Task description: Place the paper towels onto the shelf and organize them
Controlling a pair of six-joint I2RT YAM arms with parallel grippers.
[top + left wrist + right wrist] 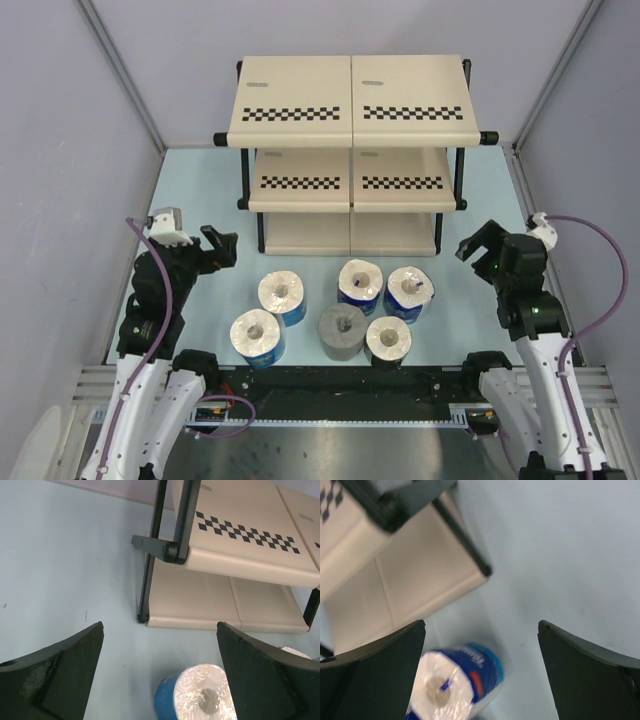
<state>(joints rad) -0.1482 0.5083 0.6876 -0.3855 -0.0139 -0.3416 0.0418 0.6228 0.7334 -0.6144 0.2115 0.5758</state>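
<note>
Find the paper towels [342, 328] upright in the lower centre of the top view, just in front of the shelf [350, 100], none on a board yet. Expect light, soft, crushable rolls (wrappers probably slick); pinch gently across the outer wall. Note left gripper [222, 247] and right gripper [478, 245] spread wide, empty, flanking the cluster. Count all six only from above; catch core and wrapper close up only from the wrists, as on the blue-wrapped roll [200, 692] at bottom of frame.
</note>
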